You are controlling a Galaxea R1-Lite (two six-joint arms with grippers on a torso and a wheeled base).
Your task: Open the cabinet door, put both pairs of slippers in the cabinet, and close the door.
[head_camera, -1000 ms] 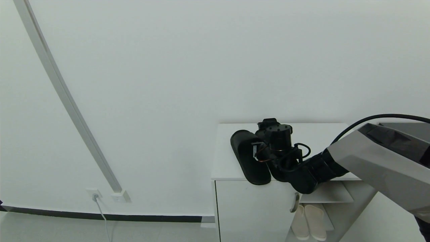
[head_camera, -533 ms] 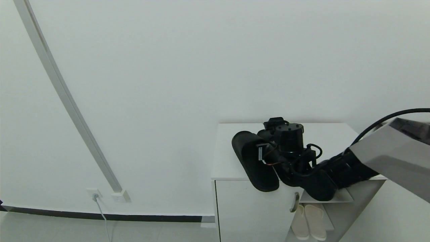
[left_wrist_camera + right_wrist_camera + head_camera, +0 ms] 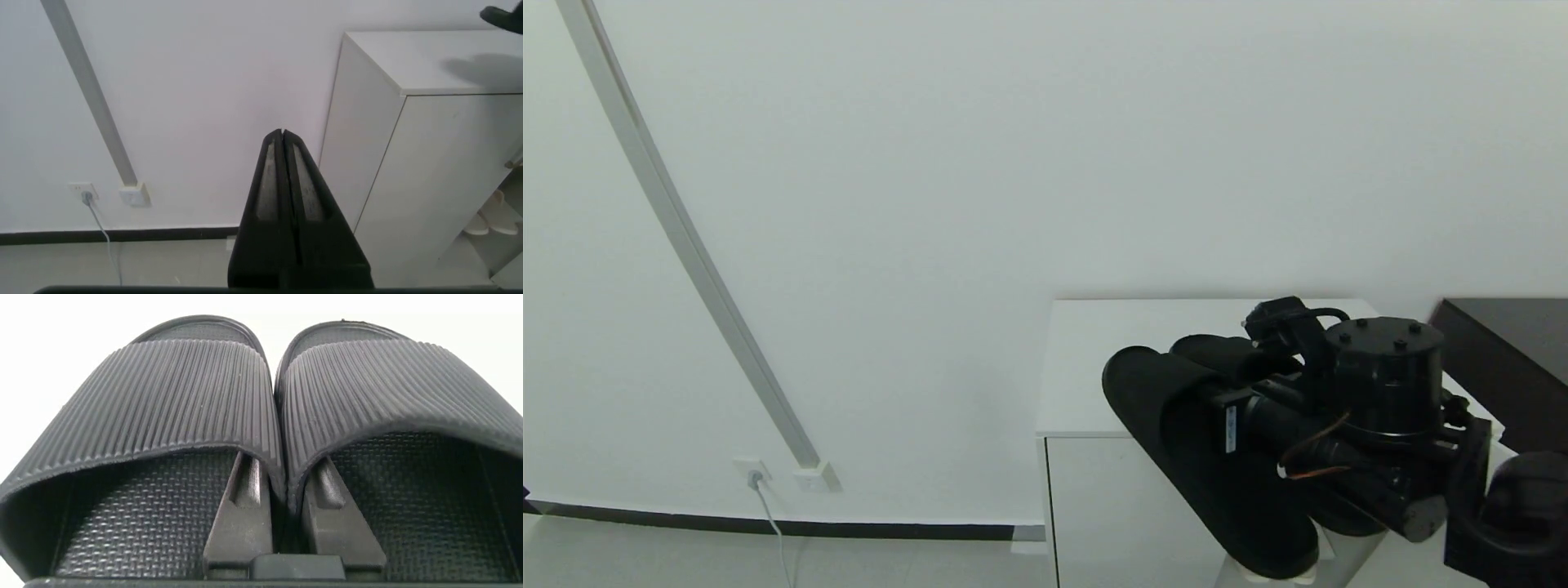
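My right gripper (image 3: 286,513) is shut on the pair of black slippers (image 3: 270,400), its fingers (image 3: 241,514) inside them pinching their two inner walls together. In the head view the black slippers (image 3: 1209,465) hang in the air in front of the white cabinet (image 3: 1086,367), toes pointing at its top. The cabinet's left door (image 3: 1119,514) is closed. In the left wrist view my left gripper (image 3: 283,180) is shut on nothing, low and left of the cabinet (image 3: 425,163). A pair of white slippers (image 3: 494,216) sits inside the cabinet's open right side.
A grey cable duct (image 3: 678,237) runs diagonally down the white wall to a socket (image 3: 752,472) with a plugged-in cable. Bare floor (image 3: 768,563) lies left of the cabinet.
My right gripper has lifted the black slippers off the cabinet top and carried them right and nearer to the head camera. They now cover the cabinet's open right side.
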